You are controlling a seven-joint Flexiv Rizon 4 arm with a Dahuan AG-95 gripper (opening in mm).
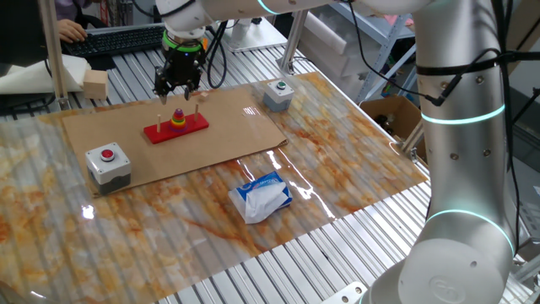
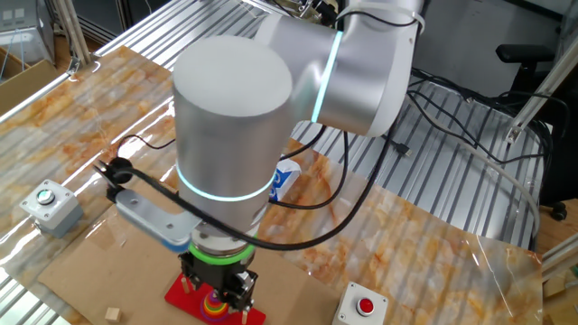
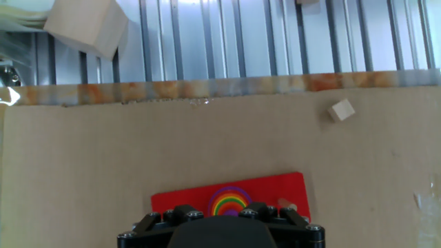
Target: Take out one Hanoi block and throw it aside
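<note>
The ring stack [image 1: 179, 118] sits on the middle peg of the flat red base [image 1: 160, 132], which lies on a cardboard sheet. The tiny purple Hanoi block [image 3: 231, 213] tops the stack; in the hand view only its far edge shows over the hand's body. My gripper [image 1: 178, 89] hangs just above the stack with its fingers spread, empty, not touching the rings. In the other fixed view the gripper [image 2: 218, 291] is right over the stack [image 2: 215, 309] and hides part of it.
A grey box with a red button [image 1: 108, 162] stands at the cardboard's front left. A grey box with a green button [image 1: 278, 93] is at the back right. A tissue pack [image 1: 261, 196] lies in front. A small wooden cube [image 3: 341, 110] and a larger block [image 3: 86, 24] lie behind the base.
</note>
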